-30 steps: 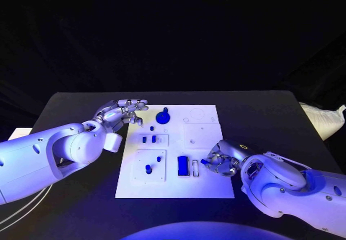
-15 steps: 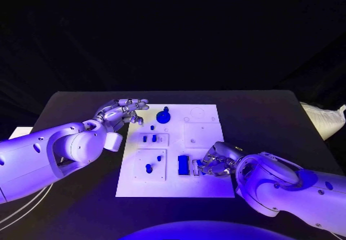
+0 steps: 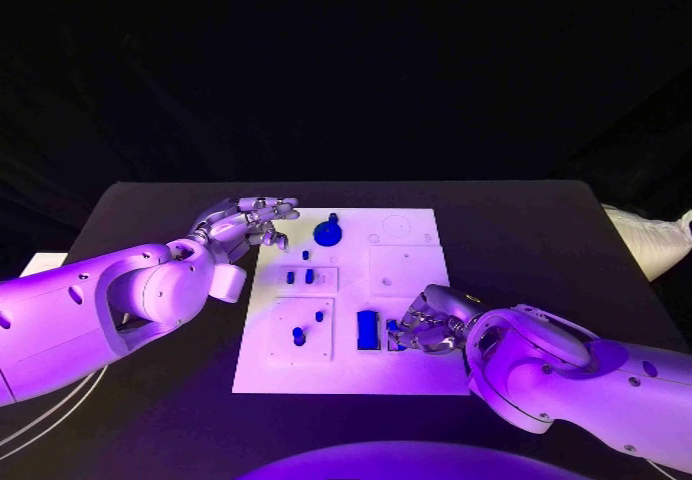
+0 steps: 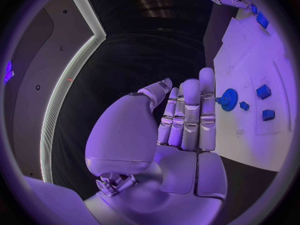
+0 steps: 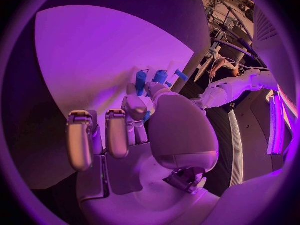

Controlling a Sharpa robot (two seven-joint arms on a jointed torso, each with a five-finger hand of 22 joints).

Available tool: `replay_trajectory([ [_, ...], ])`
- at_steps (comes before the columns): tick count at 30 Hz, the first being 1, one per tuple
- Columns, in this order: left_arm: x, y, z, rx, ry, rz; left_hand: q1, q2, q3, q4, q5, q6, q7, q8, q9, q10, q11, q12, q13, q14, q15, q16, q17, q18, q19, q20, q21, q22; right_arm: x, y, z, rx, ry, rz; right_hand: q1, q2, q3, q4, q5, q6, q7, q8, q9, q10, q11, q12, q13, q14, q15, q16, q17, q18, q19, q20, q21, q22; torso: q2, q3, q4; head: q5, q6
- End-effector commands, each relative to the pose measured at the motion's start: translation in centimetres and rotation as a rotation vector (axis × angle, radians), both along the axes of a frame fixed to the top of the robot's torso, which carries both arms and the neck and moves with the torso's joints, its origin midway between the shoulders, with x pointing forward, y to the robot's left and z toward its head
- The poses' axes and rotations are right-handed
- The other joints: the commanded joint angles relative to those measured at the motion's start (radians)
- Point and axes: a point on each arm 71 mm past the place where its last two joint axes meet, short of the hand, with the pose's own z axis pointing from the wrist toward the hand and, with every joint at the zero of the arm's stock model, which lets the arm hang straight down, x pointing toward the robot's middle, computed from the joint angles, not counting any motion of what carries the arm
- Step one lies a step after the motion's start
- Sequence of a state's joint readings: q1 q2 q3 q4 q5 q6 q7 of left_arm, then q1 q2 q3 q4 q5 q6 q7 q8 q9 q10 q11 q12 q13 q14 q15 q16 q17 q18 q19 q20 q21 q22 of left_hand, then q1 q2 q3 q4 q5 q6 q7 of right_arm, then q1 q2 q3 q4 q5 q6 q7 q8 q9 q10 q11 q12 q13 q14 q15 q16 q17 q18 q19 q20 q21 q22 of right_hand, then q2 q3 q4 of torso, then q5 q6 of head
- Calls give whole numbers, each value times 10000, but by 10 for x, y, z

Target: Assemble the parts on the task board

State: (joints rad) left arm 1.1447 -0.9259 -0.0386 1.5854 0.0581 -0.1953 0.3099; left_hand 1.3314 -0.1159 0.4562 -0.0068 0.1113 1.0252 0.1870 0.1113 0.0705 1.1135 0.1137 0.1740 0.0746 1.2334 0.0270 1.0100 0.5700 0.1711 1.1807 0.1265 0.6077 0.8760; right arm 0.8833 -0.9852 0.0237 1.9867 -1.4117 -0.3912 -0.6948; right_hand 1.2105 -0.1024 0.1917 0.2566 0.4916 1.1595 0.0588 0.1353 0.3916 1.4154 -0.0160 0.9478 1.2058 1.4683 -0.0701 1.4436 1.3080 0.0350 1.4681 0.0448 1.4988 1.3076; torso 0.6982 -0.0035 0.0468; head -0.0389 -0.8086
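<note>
A small blue part (image 3: 395, 330) is pinched by the right hand (image 3: 427, 322) beside the blue block (image 3: 368, 330); misalignment could jam it. The left hand (image 3: 248, 222), fingers apart, holds nothing.

The task board (image 3: 411, 270) is lying mid-table (image 3: 548, 230), the left hand (image 3: 245, 222) hovering at its far-left edge, the right hand (image 3: 421, 325) resting near-right.

Glossy white, rounded arms end in silver, segmented hands: left hand (image 3: 245, 222), right hand (image 3: 427, 322); small screws dot the shells.
</note>
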Motion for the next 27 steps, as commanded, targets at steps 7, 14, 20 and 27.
replay_trajectory([
  [7,-1,-2,1,-108,-50,-215,-21,82,-55,-11,-33,-83,4,62,-14,-86,0,14,3,-66,-5,-26,-12,117,34,0,-19,-11,0,0,-4,-17,403,-248,-203,73,-370,184,37,119,-10,77,73,81,-16,67,50,688,-88,70,823,-118,402,-88,54,1936,8,6,2,14,6],
  [14,-1,-2,1,-106,-46,-216,-21,82,-55,-11,-33,-83,4,62,-14,-86,0,14,3,-66,-5,-26,-12,117,34,0,-19,-11,0,0,-4,-48,409,-210,-1023,286,-1181,334,-1525,144,-25,100,158,111,-15,96,109,688,-84,73,835,-118,400,-81,50,1938,2,2,-7,21,4],
  [20,-1,-2,1,-102,-42,-211,-21,82,-55,-11,-33,-83,4,62,-14,-86,0,14,3,-66,-5,-26,-12,117,34,0,-19,-11,0,0,-4,-61,373,-172,-1473,489,-1781,354,-2284,149,-39,122,233,127,-25,140,172,691,-92,81,852,-118,402,-88,50,1945,-1,4,-5,10,12],
  [27,-1,-2,1,-94,-38,-201,-21,82,-55,-11,-33,-83,4,62,-14,-86,0,14,3,-66,-5,-26,-12,117,34,0,-19,-11,0,-1,-2,-36,261,-95,-1618,579,-2006,361,-2363,161,-47,139,266,138,-28,168,203,697,-96,97,877,-120,408,-90,56,1953,3,6,-3,8,15],
])
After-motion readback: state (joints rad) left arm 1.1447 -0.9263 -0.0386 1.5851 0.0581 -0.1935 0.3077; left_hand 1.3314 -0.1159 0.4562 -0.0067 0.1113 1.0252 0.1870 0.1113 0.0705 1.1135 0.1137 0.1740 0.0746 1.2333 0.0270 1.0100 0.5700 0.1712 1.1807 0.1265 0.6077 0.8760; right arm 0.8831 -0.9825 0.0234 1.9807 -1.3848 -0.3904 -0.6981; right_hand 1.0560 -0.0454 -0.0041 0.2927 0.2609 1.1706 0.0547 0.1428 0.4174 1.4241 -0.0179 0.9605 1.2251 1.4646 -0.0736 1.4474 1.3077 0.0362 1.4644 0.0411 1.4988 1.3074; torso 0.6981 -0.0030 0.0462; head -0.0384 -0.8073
